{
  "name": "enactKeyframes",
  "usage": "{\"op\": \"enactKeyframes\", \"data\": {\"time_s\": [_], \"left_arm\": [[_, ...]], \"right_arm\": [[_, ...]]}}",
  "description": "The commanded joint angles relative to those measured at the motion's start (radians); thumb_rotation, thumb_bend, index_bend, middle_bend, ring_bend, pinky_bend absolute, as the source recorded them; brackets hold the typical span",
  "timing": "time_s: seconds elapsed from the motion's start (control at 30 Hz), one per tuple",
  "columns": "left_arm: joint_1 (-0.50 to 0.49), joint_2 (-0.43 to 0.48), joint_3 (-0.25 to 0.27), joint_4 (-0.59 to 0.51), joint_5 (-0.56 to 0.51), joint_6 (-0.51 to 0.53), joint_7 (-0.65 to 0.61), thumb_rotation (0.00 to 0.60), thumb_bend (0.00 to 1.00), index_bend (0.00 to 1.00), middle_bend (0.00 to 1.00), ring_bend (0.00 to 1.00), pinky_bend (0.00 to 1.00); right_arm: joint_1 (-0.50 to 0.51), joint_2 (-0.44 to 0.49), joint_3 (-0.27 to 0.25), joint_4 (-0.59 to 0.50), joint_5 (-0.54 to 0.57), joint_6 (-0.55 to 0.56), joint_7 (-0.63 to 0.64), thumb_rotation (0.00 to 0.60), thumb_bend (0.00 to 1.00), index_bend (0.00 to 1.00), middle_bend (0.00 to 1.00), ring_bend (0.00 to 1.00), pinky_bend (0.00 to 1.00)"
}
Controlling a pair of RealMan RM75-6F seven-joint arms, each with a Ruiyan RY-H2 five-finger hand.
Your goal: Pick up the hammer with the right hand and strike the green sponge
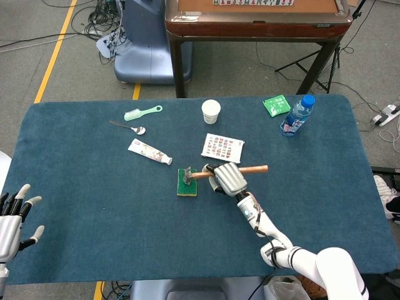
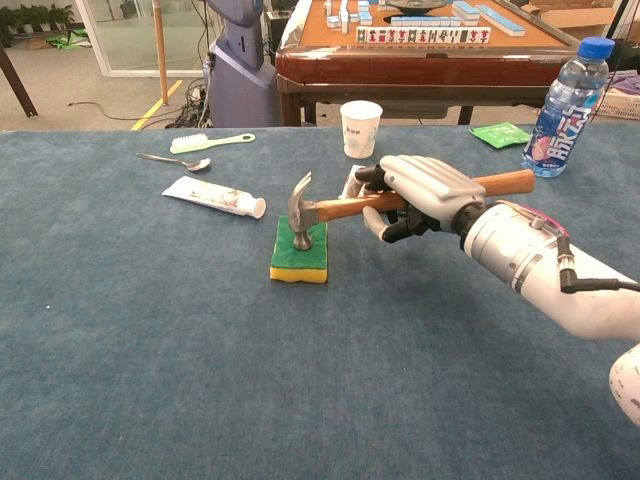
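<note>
Gripping hammer (image 2: 330,207), right hand (image 2: 418,195); head on green sponge (image 2: 299,251); toothpaste (image 2: 215,196), cup (image 2: 360,128) near.
</note>
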Motion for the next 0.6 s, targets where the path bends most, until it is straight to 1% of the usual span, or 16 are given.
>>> {"op": "enactKeyframes", "data": {"time_s": [0.03,0.2,0.43,0.5,0.6], "left_arm": [[0.002,-0.001,0.000,0.000,0.000,0.002,0.002,0.600,0.24,0.24,0.07,0.09,0.03],[0.000,-0.002,-0.002,-0.007,0.009,0.006,0.004,0.600,0.24,0.24,0.07,0.09,0.03],[-0.007,-0.004,-0.005,-0.015,0.013,-0.001,0.018,0.600,0.24,0.24,0.07,0.09,0.03],[-0.008,-0.004,-0.006,-0.017,0.014,0.000,0.021,0.600,0.24,0.24,0.07,0.09,0.03],[-0.007,-0.003,-0.005,-0.020,0.014,-0.001,0.022,0.600,0.24,0.24,0.07,0.09,0.03]], "right_arm": [[0.002,0.003,0.002,-0.004,-0.002,0.013,0.022,0.600,0.83,0.74,0.84,0.70,0.79],[0.002,0.045,0.024,-0.063,-0.014,0.076,0.035,0.600,0.83,0.74,0.84,0.70,0.79],[-0.012,0.100,0.027,-0.154,-0.021,0.117,0.003,0.600,0.83,0.74,0.85,0.71,0.79],[-0.020,0.098,0.035,-0.161,-0.023,0.149,0.022,0.600,0.83,0.74,0.85,0.71,0.79],[-0.042,0.071,0.055,-0.152,-0.022,0.224,0.115,0.600,0.83,0.74,0.85,0.71,0.79]]}}
